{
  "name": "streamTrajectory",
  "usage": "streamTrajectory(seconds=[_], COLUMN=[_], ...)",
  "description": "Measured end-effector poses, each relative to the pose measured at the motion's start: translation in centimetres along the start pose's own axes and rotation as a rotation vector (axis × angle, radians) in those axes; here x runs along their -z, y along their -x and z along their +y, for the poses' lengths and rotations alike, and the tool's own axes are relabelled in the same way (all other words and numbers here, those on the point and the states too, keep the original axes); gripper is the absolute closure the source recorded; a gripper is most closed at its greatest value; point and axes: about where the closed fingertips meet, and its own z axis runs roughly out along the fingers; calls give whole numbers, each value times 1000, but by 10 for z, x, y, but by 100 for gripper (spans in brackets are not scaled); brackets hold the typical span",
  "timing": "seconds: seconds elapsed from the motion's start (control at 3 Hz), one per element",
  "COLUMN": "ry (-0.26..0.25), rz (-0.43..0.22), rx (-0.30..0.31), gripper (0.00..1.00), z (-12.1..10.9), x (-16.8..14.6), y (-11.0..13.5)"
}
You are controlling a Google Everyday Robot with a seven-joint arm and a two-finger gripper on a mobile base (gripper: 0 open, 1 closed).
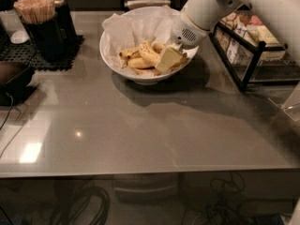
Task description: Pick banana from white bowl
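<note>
The white bowl (117, 55), lined with crumpled white paper, stands at the back middle of the grey table. Several speckled yellow bananas (143, 56) lie in it in a heap. I cannot tell which one is the strongly curved banana. My gripper (168, 58) reaches down from the upper right into the right half of the bowl. It sits on or among the bananas and hides those under it. The white wrist (190, 32) is just above the bowl's right rim.
A black holder of wooden stirrers (40, 25) stands on a black mat (28, 55) at the back left. A dark object (14, 76) sits at the left edge. A black wire rack with packets (248, 46) stands at the right. The table's front edge (140, 172) is near me.
</note>
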Motion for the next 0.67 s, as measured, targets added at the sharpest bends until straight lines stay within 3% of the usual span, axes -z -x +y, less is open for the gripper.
streamTrajectory(seconds=[0.33,0.67], ry=[1,45], rz=[-22,-41], rx=[72,131], gripper=[100,100], z=[8,34], x=[52,114], y=[-3,-4])
